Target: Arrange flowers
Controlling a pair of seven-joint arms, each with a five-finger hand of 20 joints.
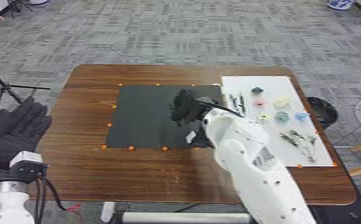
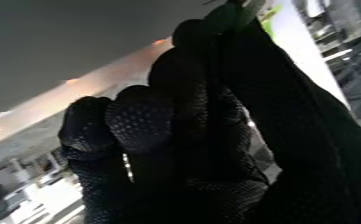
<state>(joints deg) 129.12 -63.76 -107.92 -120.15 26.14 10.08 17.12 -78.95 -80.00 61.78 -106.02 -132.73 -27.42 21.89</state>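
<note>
My right hand (image 1: 187, 107) is over the dark mat (image 1: 141, 120), thumb and fingertips closed together on a green stem (image 2: 250, 12), whose far end I cannot make out. The remaining flowers (image 1: 282, 116), in pink, yellow and blue, lie on the white board (image 1: 281, 150) at the mat's right, near leafy sprigs (image 1: 297, 138). My left hand (image 1: 16, 131) is at the table's (image 1: 79, 170) left, fingers straight.
</note>
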